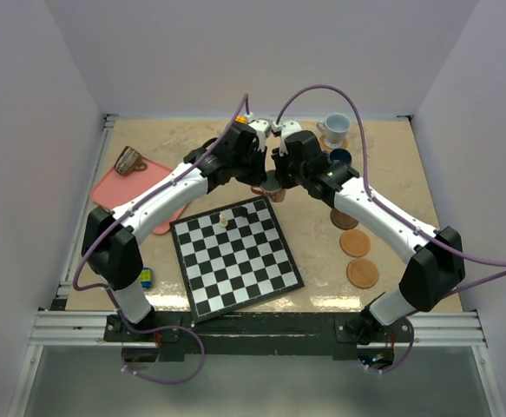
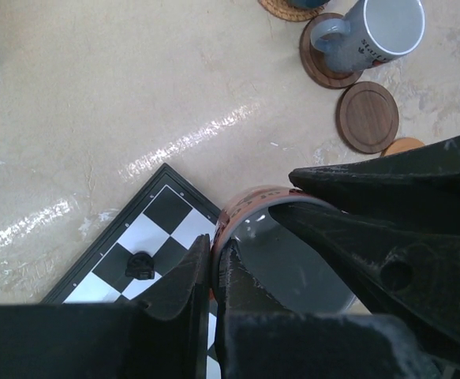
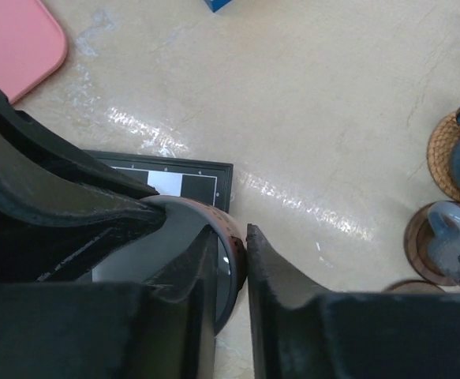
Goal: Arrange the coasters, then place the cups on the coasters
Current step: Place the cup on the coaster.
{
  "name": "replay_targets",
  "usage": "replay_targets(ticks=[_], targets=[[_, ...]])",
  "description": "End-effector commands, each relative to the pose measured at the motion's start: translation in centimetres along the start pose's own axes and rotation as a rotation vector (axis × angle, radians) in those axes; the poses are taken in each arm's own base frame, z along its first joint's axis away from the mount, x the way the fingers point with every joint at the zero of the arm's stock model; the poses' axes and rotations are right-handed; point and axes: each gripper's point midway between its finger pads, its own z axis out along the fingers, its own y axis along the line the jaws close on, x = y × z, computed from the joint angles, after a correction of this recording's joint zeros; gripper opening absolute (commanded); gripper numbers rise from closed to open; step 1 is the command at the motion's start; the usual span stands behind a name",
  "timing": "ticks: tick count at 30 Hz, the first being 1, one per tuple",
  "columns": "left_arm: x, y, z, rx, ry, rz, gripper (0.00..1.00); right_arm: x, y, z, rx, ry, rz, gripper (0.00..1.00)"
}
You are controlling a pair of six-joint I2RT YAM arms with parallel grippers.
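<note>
A coppery pink cup hangs just beyond the chessboard's far edge, held by my left arm. My left gripper is shut on one side of its rim, one finger inside and one outside. On the opposite side my right gripper is closing on the rim the same way. A pale cup sits on a dark coaster, and a dark teal cup sits on a woven coaster. Three bare coasters lie in a row at the right. A brownish cup lies tipped on the pink tray.
The chessboard fills the near middle, with a pale piece on it and a dark piece near its far corner. A pink tray lies at the left. A small blue block rests by the left arm's base.
</note>
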Motion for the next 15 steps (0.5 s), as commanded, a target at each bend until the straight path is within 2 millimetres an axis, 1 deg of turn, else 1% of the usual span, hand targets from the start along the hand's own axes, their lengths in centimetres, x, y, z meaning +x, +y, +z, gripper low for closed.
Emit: replay_targets(ticks=[1, 2, 4, 6, 7, 10, 12, 14, 15], targets=[[-4.6, -2.4, -1.9, 0.081, -0.148, -0.006, 0.0, 0.4, -1.1, -0.2, 0.064, 0.013, 0.03, 0.08], [-4.8, -2.4, -2.1, 0.087, -0.156, -0.006, 0.0, 0.3, -1.1, -0.2, 0.066, 0.013, 0.037, 0.0], [-4.8, -2.7, -2.4, 0.104, -0.166, -0.011, 0.0, 0.5, -1.2, -0.1, 0.072, 0.016, 0.05, 0.0], [-5.0, -3.1, -2.7, 0.125, -0.18, -0.016, 0.0, 0.6, -0.8, -0.1, 0.052, 0.011, 0.073, 0.0], [-4.9, -3.2, -2.9, 0.13, -0.184, -0.018, 0.04, 0.4, -1.0, -0.3, 0.057, -0.003, 0.087, 0.0], [-4.9, -3.3, -3.3, 0.142, -0.195, -0.019, 0.24, -0.3, -1.1, -1.1, 0.058, -0.05, 0.112, 0.0], [-4.8, -3.3, -3.4, 0.147, -0.203, -0.022, 0.34, -1.0, -1.3, -2.0, 0.058, -0.093, 0.127, 0.0], [-4.8, -3.4, -4.1, 0.157, -0.225, -0.022, 0.45, -1.2, -1.4, -2.5, 0.056, -0.117, 0.136, 0.0], [-5.0, -3.3, -4.4, 0.157, -0.238, -0.025, 0.49, -1.3, -1.6, -2.7, 0.058, -0.123, 0.143, 0.0]])
